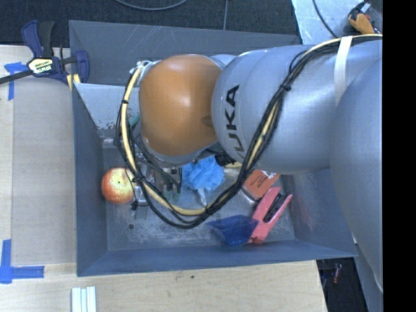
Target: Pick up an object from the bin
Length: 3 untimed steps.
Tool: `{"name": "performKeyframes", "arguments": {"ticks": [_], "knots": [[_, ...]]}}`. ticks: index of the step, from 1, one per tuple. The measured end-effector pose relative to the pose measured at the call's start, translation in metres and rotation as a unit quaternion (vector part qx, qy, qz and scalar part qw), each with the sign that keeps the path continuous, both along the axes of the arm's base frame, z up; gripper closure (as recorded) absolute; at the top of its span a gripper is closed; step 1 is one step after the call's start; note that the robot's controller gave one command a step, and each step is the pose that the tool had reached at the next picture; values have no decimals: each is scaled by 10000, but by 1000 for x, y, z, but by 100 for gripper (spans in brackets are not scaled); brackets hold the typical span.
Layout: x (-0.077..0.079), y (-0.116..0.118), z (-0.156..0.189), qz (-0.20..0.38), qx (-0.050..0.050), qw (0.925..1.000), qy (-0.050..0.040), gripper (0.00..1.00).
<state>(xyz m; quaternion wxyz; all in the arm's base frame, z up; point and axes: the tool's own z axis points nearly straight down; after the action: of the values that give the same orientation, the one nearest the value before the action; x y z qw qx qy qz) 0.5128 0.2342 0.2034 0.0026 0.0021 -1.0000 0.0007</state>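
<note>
You had one red-yellow apple [117,186], one crumpled light-blue piece [203,174], one dark-blue piece [233,229], one pink clip [270,213], one orange block [259,182].

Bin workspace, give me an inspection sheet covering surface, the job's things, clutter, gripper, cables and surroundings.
Surface: grey bin floor, bare along the left part of the near wall.
Job's things: red-and-yellow apple at the bin's left side, the thing nearest the gripper.
Clutter: crumpled light-blue piece mid-bin; flat orange piece, pink clip-like tool and dark blue piece towards the right.
Grippers: gripper is low in the bin, right beside the apple, under the orange wrist cover; open or shut cannot be told.
Cables: black and yellow cables loop from the arm down to the floor.
Surroundings: thin dark cord on the dark surface beyond the far rim.
</note>
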Motion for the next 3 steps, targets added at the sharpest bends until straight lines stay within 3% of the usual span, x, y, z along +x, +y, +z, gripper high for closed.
{"name": "performKeyframes", "arguments": {"ticks": [1,2,3], "knots": [[2,-1,5,-31,13,10000,-37,0],[59,7,-55,-270,21,9996,-46,0],[61,7,-47,-1924,50,9813,-93,0]]}}
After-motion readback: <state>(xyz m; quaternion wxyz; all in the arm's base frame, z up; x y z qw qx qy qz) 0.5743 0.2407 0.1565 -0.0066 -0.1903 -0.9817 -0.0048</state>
